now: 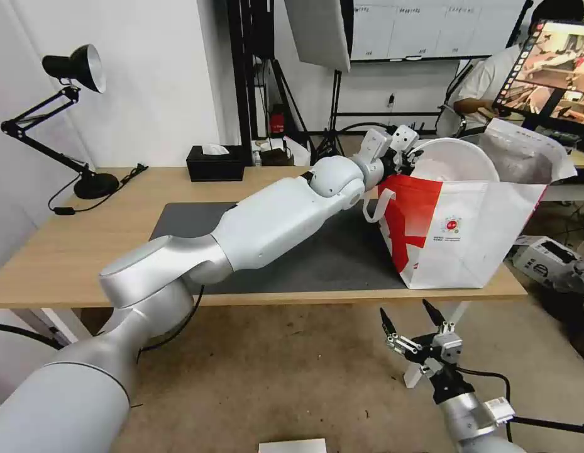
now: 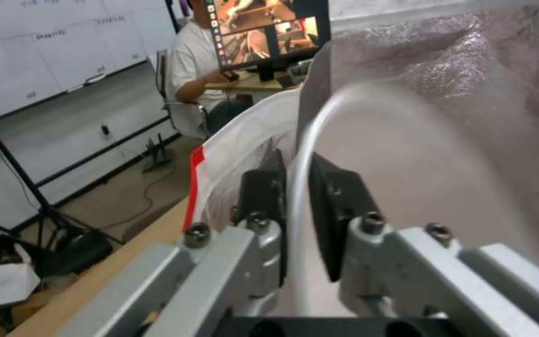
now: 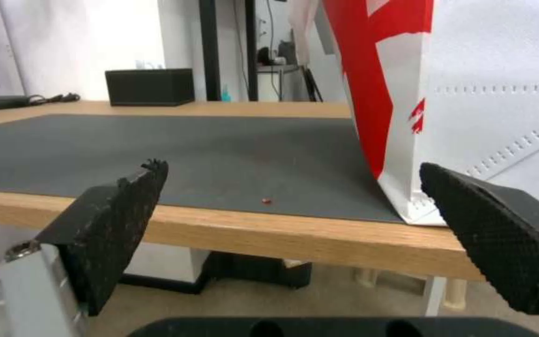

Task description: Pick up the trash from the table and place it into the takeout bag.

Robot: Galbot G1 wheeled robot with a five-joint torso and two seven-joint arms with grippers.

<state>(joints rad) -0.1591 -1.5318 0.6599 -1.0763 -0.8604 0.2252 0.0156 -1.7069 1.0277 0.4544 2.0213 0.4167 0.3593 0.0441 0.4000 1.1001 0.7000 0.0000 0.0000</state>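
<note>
Left wrist view: left pincer (image 2: 297, 206) releasing white bowl (image 2: 407, 154) rim | right pincer (image 3: 294, 224) wide, empty.

Your bench (image 1: 65, 251): light wood, smooth. Mat (image 1: 329, 258): matt dark grey. Takeout bag (image 1: 486, 233): white-and-red fabric-like shell, crinkled silver foil lining. Right gripper (image 3: 294, 234) fingers (image 3: 126, 206): black, rough-textured pads.

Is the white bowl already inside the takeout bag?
Partly: left gripper is releasing the white bowl, tilted at the takeout bag mouth.
</note>
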